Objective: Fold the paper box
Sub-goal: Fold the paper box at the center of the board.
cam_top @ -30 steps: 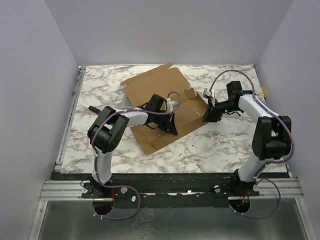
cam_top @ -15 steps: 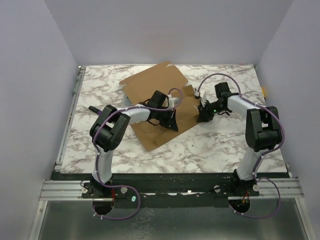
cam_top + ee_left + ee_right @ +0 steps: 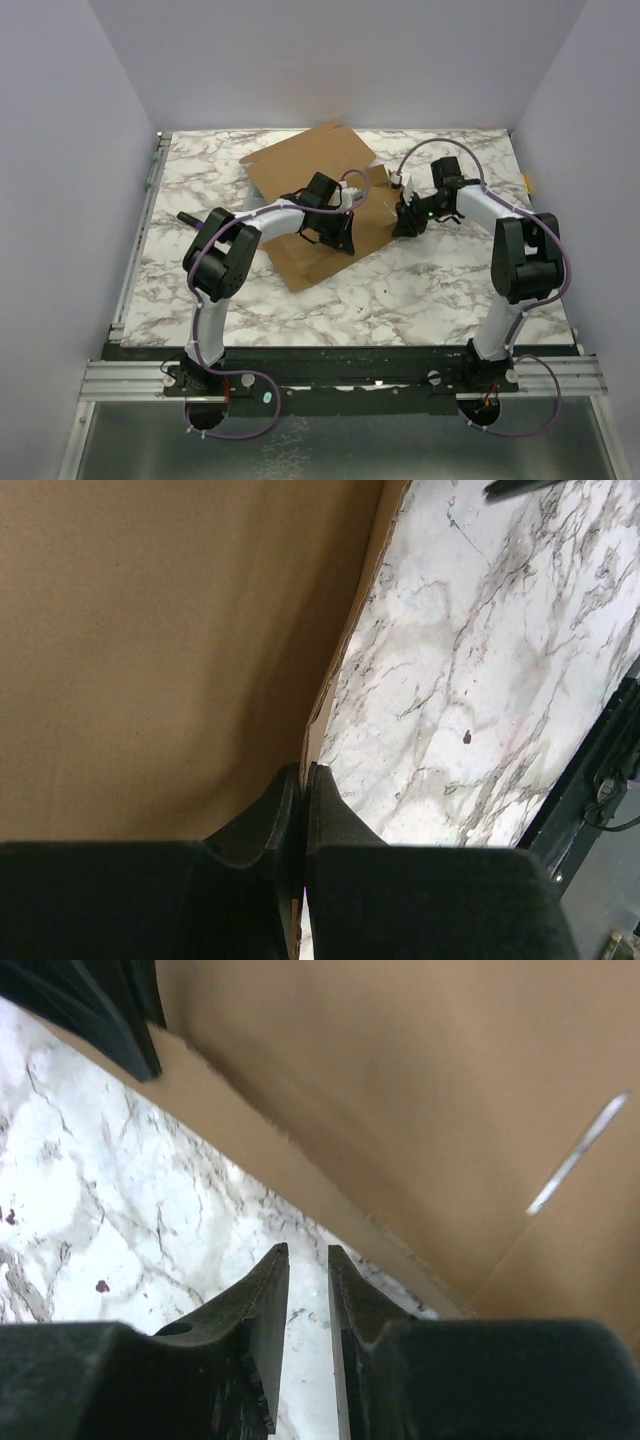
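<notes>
**1. Mounting rail** (image 3: pixel 340 378): metal and black, along the near edge. Both arm bases are fixed to it, the left arm on the left and the right arm on the right.

**2. Table** (image 3: pixel 430 290): white marble-patterned top with grey veins.

**3. Left gripper** (image 3: pixel 343 240): reaches in from the left to mid-table and sits at the near right edge of the cardboard sheet. Its black fingers (image 3: pixel 335 815) are pressed together. The thin cardboard edge runs down into the seam between them, so the gripper is clamped on that edge. In the wrist view, marble lies to the right of the grip and cardboard to the left.

**4. Right gripper** (image 3: pixel 402 222): comes in from the right, just beside the sheet's right-hand side and slightly farther back than the left gripper. Its fingers (image 3: pixel 265 1290) stand a narrow slit apart. Only marble shows in the slit, and nothing is held. The cardboard edge lies just beyond the tips; whether they touch it cannot be told.

**5. Paper box** (image 3: pixel 300 175): plain brown cardboard, still mostly a flat sheet. It is turned at an angle and lies from mid-table toward the far centre, with one corner pointing at the back wall. A small tab stands out on its right side near the right gripper. The right wrist view shows a pale slit cut in one panel.

**6. Walls** (image 3: pixel 330 60): pale lilac-grey, enclosing the table on the left, the back and the right.
</notes>
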`<state>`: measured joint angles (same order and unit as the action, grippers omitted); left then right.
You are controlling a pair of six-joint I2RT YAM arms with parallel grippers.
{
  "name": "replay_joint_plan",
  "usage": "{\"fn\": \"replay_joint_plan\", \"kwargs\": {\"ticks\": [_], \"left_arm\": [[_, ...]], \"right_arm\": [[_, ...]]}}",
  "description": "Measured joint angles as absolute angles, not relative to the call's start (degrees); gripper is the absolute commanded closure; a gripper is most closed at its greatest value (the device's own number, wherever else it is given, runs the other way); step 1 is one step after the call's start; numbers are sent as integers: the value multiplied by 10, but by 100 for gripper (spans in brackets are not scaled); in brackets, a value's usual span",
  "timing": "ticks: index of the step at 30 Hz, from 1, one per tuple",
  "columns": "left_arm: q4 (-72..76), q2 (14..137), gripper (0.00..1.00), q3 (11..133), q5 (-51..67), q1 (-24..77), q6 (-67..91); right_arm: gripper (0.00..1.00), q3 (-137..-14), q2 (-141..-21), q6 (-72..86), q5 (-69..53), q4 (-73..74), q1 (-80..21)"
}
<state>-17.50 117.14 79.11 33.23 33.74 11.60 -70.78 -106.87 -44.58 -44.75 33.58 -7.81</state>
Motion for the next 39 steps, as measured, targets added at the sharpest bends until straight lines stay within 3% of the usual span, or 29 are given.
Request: {"fn": "replay_joint_plan", "kwargs": {"ticks": [4, 9, 11, 13, 19, 23, 25, 29, 31, 34, 39], "left_arm": [[-190, 1174, 98, 802, 328, 338, 109], [-211, 1181, 98, 821, 321, 338, 97], [-217, 1183, 98, 825, 320, 338, 93], [-226, 1185, 98, 832, 319, 338, 87], [-237, 1189, 98, 840, 318, 338, 77], [-238, 1189, 98, 840, 318, 338, 74], [-238, 1188, 98, 840, 318, 338, 74], [-240, 1188, 98, 840, 317, 338, 71], [-243, 1188, 98, 842, 316, 338, 70], [-246, 1188, 98, 844, 314, 338, 68], [-249, 1188, 98, 845, 313, 338, 66]], "right_arm": [[66, -748, -1061, -444, -449, 337, -78], [26, -785, -1067, -468, -444, 353, -72], [16, -804, -1067, -505, -443, 383, -69], [13, -831, -1068, -554, -435, 422, -66], [11, -996, -1160, -743, -418, 580, -57], [15, -1027, -1238, -827, -405, 655, -55], [23, -1027, -1261, -840, -394, 678, -55], [51, -1027, -1268, -830, -360, 695, -55], [56, -1027, -1265, -813, -341, 695, -56], [55, -1012, -1255, -786, -318, 686, -55], [38, -983, -1230, -744, -305, 672, -55]]}}
